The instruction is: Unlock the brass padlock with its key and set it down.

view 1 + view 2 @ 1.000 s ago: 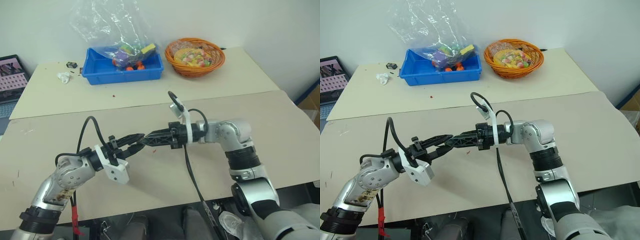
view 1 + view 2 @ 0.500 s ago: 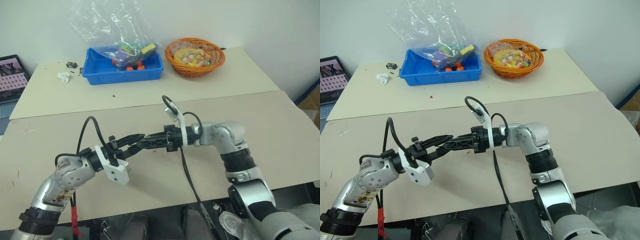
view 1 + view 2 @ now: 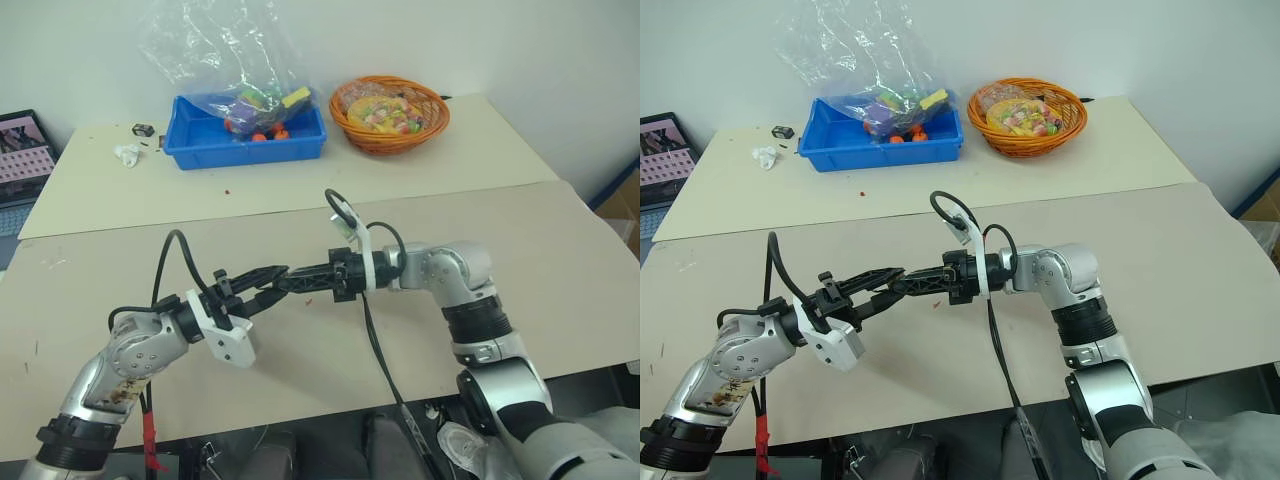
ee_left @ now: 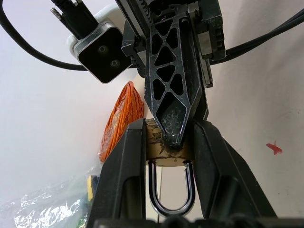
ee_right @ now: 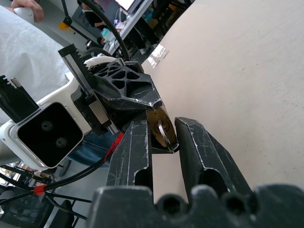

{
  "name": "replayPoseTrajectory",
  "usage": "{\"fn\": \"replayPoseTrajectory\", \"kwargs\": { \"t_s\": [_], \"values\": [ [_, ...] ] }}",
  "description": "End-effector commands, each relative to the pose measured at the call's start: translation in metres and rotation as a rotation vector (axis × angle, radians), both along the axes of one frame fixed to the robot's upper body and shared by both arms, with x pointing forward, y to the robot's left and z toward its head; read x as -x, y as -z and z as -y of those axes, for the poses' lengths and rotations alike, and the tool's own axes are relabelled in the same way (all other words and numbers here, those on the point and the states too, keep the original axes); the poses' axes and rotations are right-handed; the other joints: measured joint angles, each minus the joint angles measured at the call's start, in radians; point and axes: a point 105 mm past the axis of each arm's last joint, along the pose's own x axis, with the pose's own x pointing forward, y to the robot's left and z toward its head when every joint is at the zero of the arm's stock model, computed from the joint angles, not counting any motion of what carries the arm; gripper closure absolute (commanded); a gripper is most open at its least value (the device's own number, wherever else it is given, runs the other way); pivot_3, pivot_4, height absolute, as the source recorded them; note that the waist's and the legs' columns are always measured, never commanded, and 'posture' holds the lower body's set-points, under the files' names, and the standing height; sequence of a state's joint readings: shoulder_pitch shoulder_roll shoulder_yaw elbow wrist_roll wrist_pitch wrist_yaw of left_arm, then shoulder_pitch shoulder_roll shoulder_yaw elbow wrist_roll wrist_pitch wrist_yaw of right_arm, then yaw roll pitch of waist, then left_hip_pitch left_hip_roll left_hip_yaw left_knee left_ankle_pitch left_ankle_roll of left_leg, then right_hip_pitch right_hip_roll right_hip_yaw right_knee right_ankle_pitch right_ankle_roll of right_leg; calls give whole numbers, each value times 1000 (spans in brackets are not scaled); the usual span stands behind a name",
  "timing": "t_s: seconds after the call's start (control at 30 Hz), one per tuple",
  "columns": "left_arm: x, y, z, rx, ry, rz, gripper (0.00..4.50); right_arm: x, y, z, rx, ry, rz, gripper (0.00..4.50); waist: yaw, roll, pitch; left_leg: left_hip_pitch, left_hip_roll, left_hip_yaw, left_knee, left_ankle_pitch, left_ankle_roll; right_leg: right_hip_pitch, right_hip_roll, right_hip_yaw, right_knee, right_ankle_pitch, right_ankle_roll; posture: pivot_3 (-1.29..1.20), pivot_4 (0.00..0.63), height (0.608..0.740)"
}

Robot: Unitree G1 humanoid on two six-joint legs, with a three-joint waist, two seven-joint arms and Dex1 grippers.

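Closing in from the right since the earlier frames, the right hand (image 5: 163, 134) has slid leftward to meet the left one and drawn its two black fingers (image 5: 202, 152) nearly together around the small silvery key (image 5: 163, 133) sticking out of the lock, though whether they truly pinch it yet is hard to tell. Starting at 9 o'clock in the head views, the left hand (image 3: 262, 285) hovers above the beige surface (image 3: 560, 250), its fingers (image 4: 121, 175) partly closed and clamped on the tiny yellow-gold brass padlock (image 4: 161, 145), with the thin silvery shackle loop (image 4: 170, 187) pointing back between them toward its own wrist. Toward the centre the two hands meet tip to tip, the padlock held in the air between them, well apart from the blue plastic bin (image 3: 245, 135) and the orange woven basket (image 3: 390, 112) at 12 o'clock. Judging from this, the key grip is just forming; the next step would be a turn of the right wrist to release the shackle, which looks not yet open.
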State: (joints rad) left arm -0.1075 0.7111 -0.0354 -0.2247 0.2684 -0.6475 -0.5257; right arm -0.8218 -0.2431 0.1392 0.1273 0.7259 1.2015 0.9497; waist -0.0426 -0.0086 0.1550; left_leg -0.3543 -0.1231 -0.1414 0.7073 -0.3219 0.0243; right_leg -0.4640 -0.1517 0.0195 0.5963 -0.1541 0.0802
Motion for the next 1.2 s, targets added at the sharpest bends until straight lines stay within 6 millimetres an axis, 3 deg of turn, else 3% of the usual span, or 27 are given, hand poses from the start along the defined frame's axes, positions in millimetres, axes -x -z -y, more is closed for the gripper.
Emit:
{"fn": "replayPoseTrajectory", "kwargs": {
  "t_s": [0.03, 0.3, 0.37, 0.6, 0.87, 1.07, 1.17, 1.2],
  "values": [
    [3, -7, 2, -11, 10, 31, 3682, 1, -21, -5, -53, -20, 49, 4097, 0, 0, 0, 0, 0, 0, 0, 0, 0, 0, 0, 0, 0, 0, 0, 0, 150, 732],
    [1, -4, 2, -10, 3, 7, 3682, -1, -27, -6, -71, -7, 45, 4097, 0, 0, 0, 0, 0, 0, 0, 0, 0, 0, 0, 0, 0, 0, 0, 0, 150, 732],
    [2, -7, 2, 18, 10, 3, 2674, -1, -27, -6, -72, -2, 40, 4097, 0, 0, 0, 0, 0, 0, 0, 0, 0, 0, 0, 0, 0, 0, 0, 0, 150, 732],
    [2, -6, 2, -3, 14, -1, 152, -5, -28, -6, -80, 20, 27, 4097, 0, 0, 0, 0, 0, 0, 0, 0, 0, 0, 0, 0, 0, 0, 0, 0, 150, 732],
    [6, -21, -2, 28, 3, 74, 152, -14, -24, 1, -64, 62, 26, 4097, -1, 0, 0, 0, 0, 1, 0, 0, 0, -1, 0, 0, 0, 0, 0, 0, 150, 732],
    [17, -26, -9, 135, 4, -36, 152, -28, -14, 20, -32, 133, 23, 4097, -1, 0, 0, 0, 0, 1, 0, 0, 0, -1, 0, 0, 0, 0, 0, 0, 150, 732],
    [21, -24, -8, 174, 21, -122, 914, -33, -11, 28, -17, 157, 32, 4097, 0, 0, 0, 0, 0, 2, 0, 0, 0, -1, 0, 0, 0, 0, 0, 0, 150, 732],
    [20, -19, -9, 191, 7, -184, 1364, -33, -10, 31, -6, 158, 45, 4097, 0, 0, 0, 0, 0, 2, 0, 0, 0, -1, 0, 1, 0, 0, 0, 0, 150, 732]
  ]
}}
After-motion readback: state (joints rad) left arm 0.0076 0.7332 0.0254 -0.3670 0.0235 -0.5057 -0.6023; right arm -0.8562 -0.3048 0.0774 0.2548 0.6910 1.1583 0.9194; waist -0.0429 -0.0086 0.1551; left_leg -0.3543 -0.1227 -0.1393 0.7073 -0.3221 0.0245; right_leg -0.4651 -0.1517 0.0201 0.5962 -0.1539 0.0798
